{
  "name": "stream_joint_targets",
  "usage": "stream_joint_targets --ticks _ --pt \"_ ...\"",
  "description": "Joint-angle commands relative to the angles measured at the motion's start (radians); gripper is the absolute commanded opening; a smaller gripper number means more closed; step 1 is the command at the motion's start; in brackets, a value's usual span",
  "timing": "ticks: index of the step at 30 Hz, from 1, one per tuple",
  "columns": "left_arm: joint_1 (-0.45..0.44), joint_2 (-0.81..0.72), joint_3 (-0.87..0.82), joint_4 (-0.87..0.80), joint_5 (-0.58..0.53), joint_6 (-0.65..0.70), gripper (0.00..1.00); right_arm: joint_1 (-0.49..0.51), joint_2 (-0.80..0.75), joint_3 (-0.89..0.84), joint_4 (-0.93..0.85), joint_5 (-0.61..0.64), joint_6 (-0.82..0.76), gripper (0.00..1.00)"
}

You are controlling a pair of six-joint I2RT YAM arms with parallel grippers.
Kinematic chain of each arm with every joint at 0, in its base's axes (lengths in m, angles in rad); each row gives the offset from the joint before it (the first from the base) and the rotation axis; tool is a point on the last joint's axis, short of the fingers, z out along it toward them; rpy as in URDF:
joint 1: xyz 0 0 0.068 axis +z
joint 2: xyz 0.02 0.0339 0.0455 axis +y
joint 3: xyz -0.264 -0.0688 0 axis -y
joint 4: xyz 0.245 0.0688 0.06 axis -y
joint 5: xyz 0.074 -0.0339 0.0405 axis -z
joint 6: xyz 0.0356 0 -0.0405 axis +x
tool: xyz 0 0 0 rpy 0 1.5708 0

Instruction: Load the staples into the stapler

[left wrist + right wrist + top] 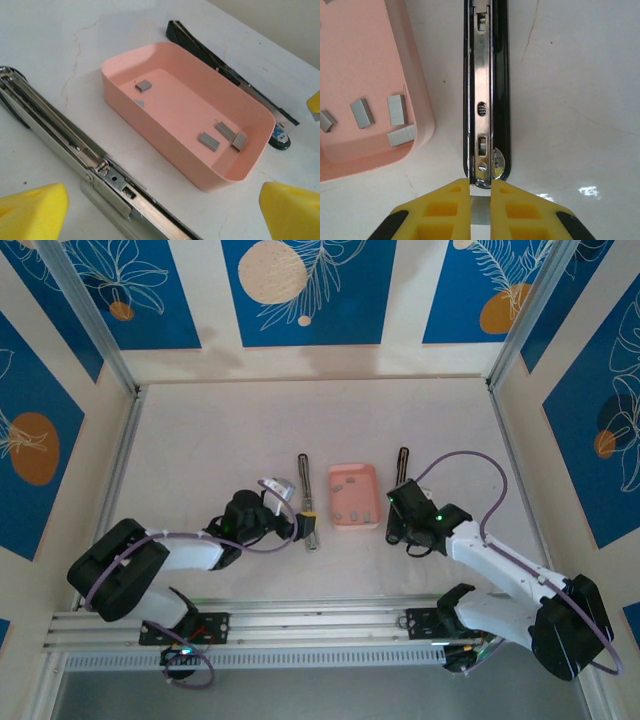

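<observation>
Six staples (208,141), one pink tray (165,150), two stapler pieces (55,130).

The fingers (445,215) of my right tool (480,197) are bright yellow with black at their outer edges. Between them shows a grey block of staples; the stapler (485,100) beyond it is glossy black along both sides and shiny silver down the middle. Left of that tool, the tray (417,100) is plain salmon pink, with dull grey staples (396,109) inside. My left tool (162,205) has the same yellow fingers (30,212); the rail (55,132) running between them is silver-grey metal. The surface (50,40) is white, faintly veined with hairline cracks.
</observation>
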Motion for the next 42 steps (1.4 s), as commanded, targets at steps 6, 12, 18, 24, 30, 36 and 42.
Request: stream_joint_targets --ticks 6,12,18,24,30,36,42 --pt "-0.012 -0.020 -0.006 0.042 -0.032 0.051 0.98 0.022 0.045 0.026 0.019 0.100 0.005 0.13" --pt "-0.011 -0.001 -0.005 0.056 -0.029 0.046 0.98 0.017 0.047 0.005 0.052 0.103 0.010 0.14" --pt "-0.012 0.007 -0.001 0.066 -0.026 0.038 0.98 0.011 0.051 0.002 0.072 0.085 -0.012 0.14" --pt "-0.011 0.006 -0.002 0.063 -0.031 0.038 0.98 -0.003 0.069 -0.006 0.112 0.067 -0.041 0.14" --pt "-0.012 0.003 -0.001 0.060 -0.035 0.036 0.97 -0.012 0.103 -0.003 0.116 0.056 -0.048 0.13" --pt "-0.011 0.006 0.005 0.054 -0.037 0.036 0.98 -0.020 0.114 -0.006 0.127 0.051 -0.057 0.13" --pt "-0.011 0.008 0.006 0.052 -0.034 0.035 0.97 -0.024 0.131 -0.006 0.129 0.043 -0.060 0.13"
